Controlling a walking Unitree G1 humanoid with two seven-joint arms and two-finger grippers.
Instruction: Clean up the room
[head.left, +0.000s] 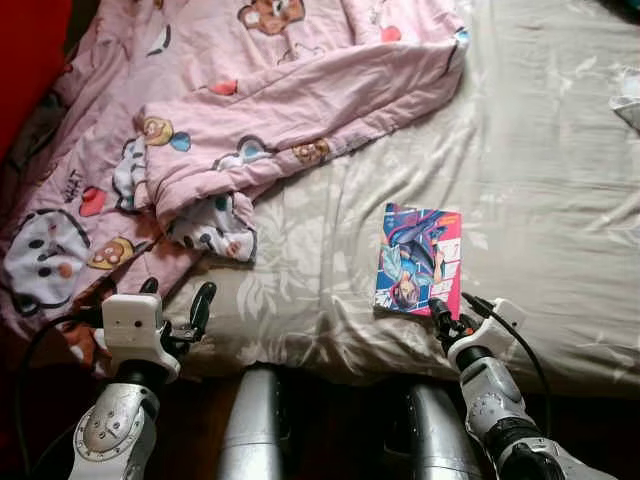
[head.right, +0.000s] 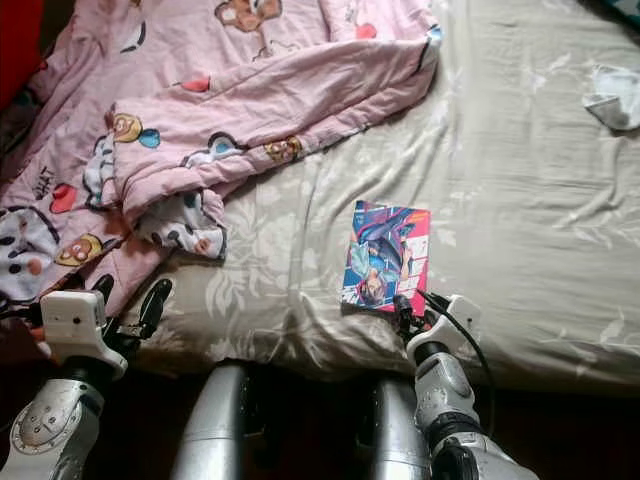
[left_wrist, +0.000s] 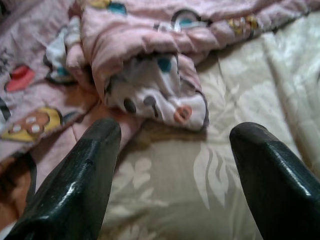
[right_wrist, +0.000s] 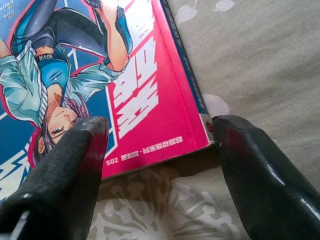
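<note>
- Lying flat on the beige leaf-patterned bedsheet (head.left: 540, 170), the thin pink-and-blue comic book with a cartoon figure on its glossy cover (head.left: 418, 259) sits near the bed's near edge, right of centre.
- Book's long axis runs near-to-far, tilted slightly; its short near edge faces the robot.
- Right gripper (head.left: 452, 314) is at that near edge, by the book's near right corner, black fingers pointing far-left toward it.
- Right wrist view: fingers (right_wrist: 60, 175) spread wide, holding nothing; one finger overlaps the cover's near edge, the other sits just off the pink corner on the sheet. The corner lies between them.
- Can't tell whether either finger actually touches the book.
- Judgement: book lies straight ahead of the right fingers, so the next move is likely a short push forward and a close on the near corner. Thin flat book on soft sheet may be hard to get a finger under.
- Left gripper (head.left: 176, 314) hovers at the bed's near left edge, fingers (left_wrist: 75, 185) wide apart, empty, pointing at the crumpled pink cartoon-print quilt (head.left: 250, 110) bunched on the left of the bed.
- Left arm is well apart from the book; right arm is clearly nearer.
- Small white crumpled item (head.right: 612, 95) lies far right on the sheet; can't tell what it is.
</note>
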